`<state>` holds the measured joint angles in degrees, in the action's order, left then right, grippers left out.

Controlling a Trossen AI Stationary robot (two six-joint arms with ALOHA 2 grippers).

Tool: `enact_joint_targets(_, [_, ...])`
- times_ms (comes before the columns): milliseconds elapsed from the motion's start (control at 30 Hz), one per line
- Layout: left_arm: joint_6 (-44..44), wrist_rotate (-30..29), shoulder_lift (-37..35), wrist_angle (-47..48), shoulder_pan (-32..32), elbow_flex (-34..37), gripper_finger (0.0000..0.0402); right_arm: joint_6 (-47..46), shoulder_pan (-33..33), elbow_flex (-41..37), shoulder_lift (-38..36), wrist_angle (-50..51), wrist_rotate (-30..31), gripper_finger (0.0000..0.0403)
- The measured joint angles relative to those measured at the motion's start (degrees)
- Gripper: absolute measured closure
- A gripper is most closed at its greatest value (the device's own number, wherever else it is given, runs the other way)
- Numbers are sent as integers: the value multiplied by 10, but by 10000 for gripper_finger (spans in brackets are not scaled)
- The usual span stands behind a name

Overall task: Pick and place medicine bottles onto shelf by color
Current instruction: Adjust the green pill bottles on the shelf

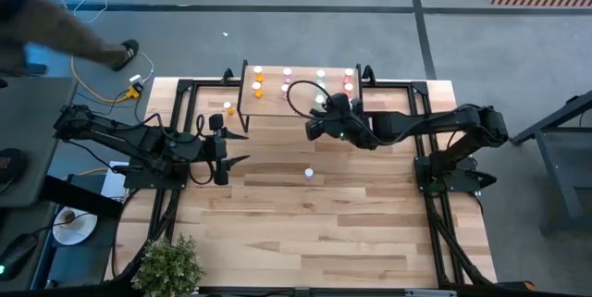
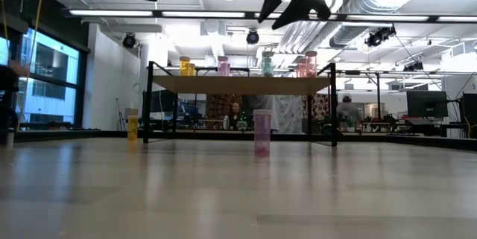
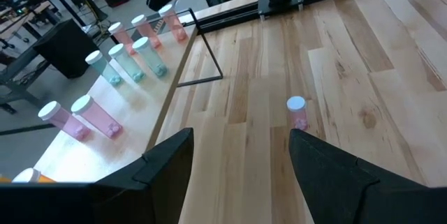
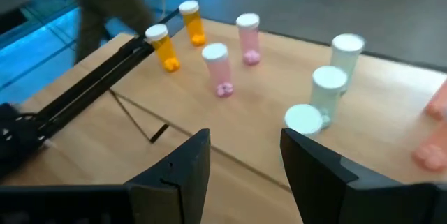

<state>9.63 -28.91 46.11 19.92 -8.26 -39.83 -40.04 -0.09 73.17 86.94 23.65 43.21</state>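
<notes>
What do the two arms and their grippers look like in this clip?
Both arms are dark, jointed and slim, with black cables looping along them. The left gripper and right gripper each have two broad, black, wedge-shaped fingers. No markings are legible.

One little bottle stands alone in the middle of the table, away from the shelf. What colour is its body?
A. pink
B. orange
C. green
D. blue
A: the lone bottle has a white cap and a pale pink body, standing upright on the bare table in front of the shelf, with neither gripper touching it.
</notes>
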Motion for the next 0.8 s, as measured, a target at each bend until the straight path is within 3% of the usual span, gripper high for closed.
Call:
enact_joint_targets(233, [0, 0, 0, 0, 0, 0, 177, 0, -36, 0, 0, -6, -40, 238])
enact_joint_targets(800, [0, 0, 0, 0, 0, 0, 177, 15, -78, -1, 11, 3, -67, 238])
